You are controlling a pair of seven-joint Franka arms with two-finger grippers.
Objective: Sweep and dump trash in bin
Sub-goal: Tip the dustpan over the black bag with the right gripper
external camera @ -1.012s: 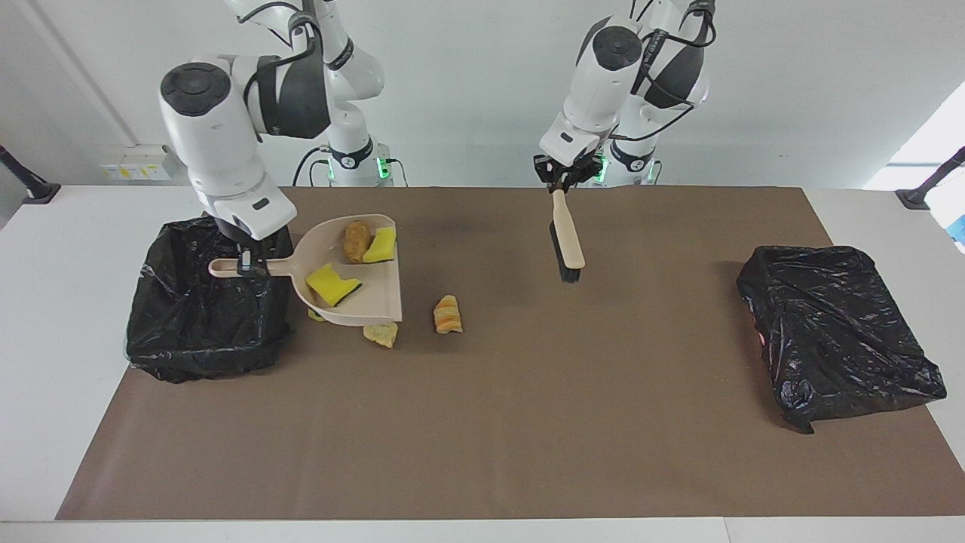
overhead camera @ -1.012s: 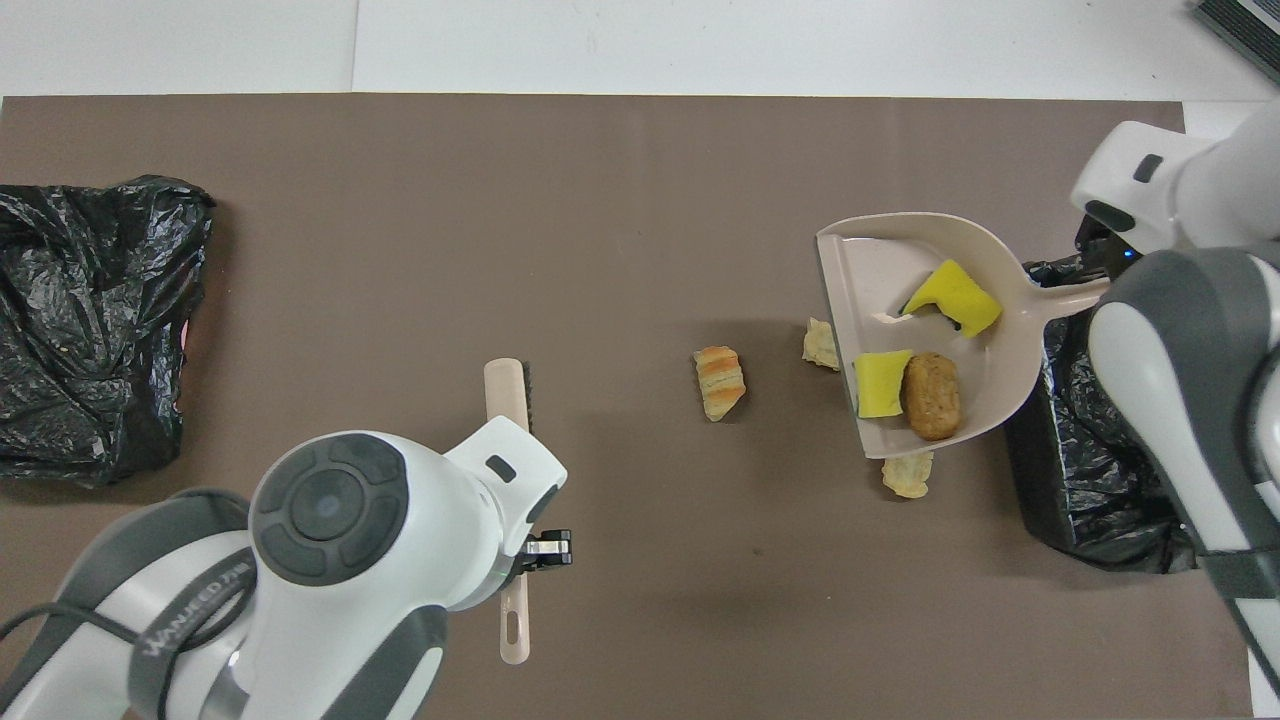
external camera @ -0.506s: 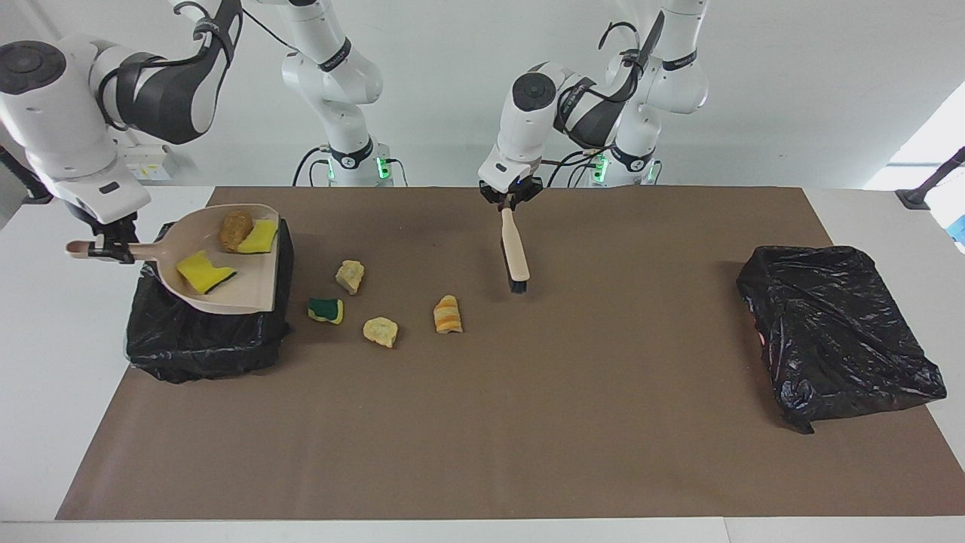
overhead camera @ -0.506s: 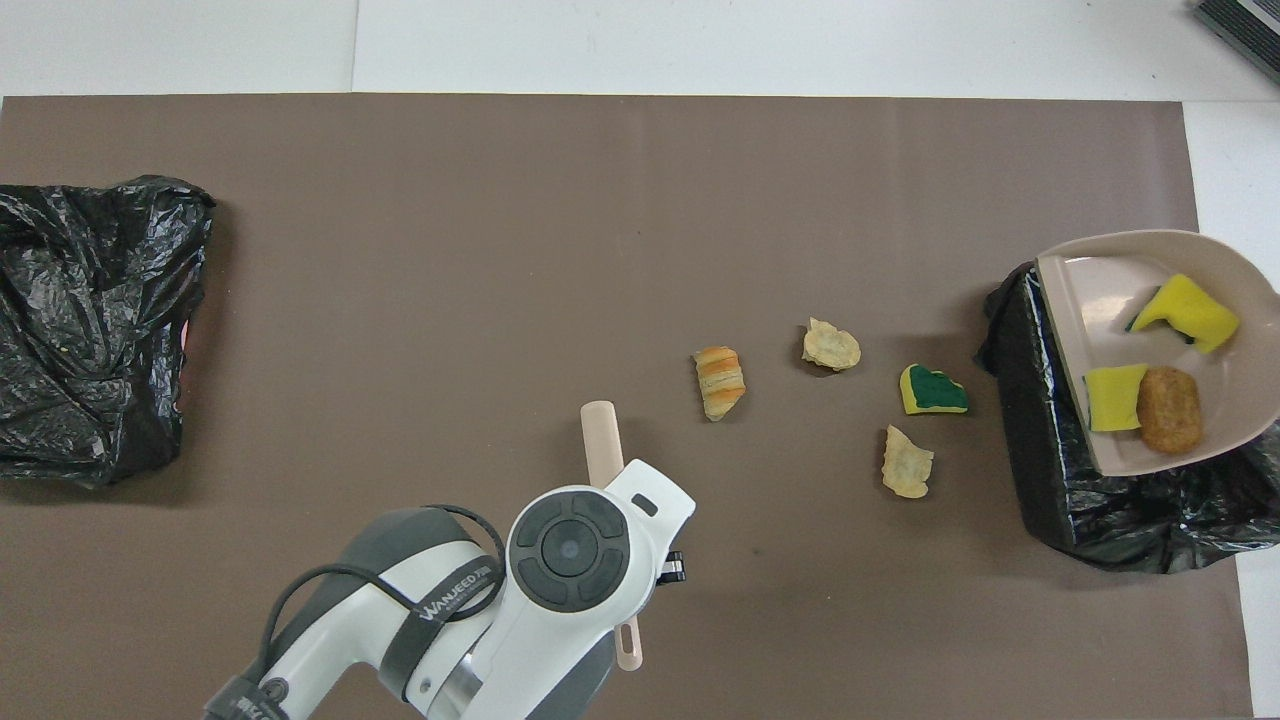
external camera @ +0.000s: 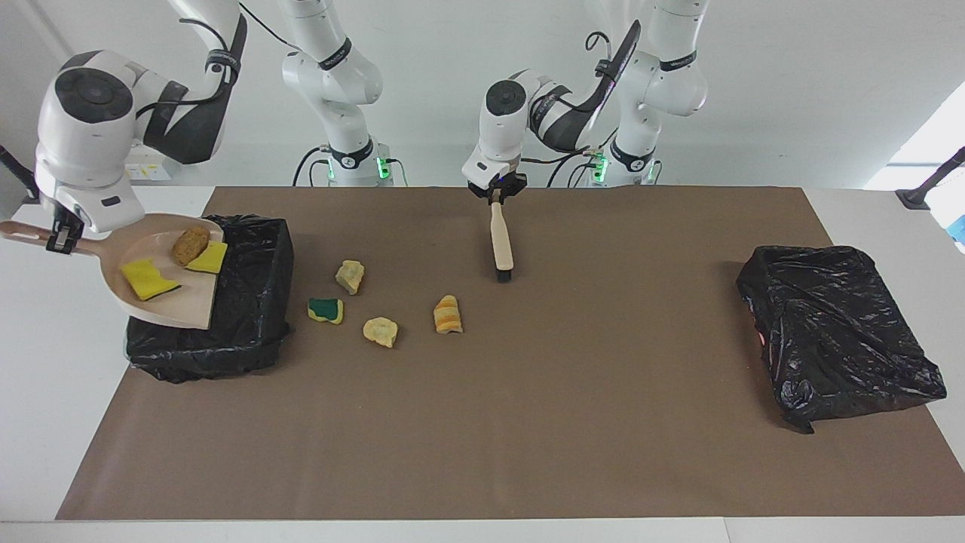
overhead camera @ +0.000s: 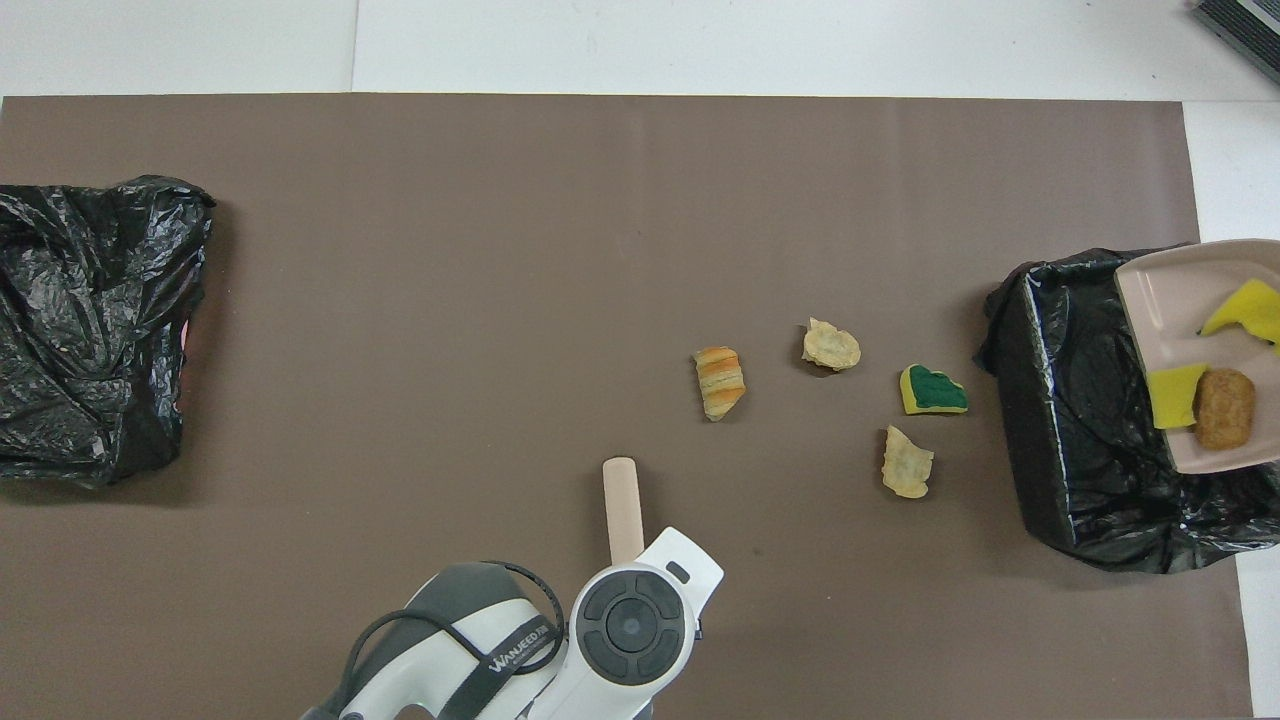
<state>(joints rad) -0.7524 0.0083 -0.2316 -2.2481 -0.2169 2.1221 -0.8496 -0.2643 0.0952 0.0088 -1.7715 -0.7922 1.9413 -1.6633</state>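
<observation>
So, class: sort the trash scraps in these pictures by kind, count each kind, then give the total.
Sponge bits: 3, two in the dustpan at and, one on the mat
Bread-like lumps: 4, at
Total: 7

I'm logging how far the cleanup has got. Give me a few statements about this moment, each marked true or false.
1. The dustpan carries three scraps over the open bin. True.
2. The left gripper holds the dustpan. False: it holds the brush by the handle; the right gripper holds the dustpan's handle.
3. Four scraps lie on the brown mat. True.
4. The green-topped sponge is in the dustpan. False: it lies on the mat beside the bin.
5. The striped bread lump has been dumped. False: it lies on the mat, near the brush's bristles.
</observation>
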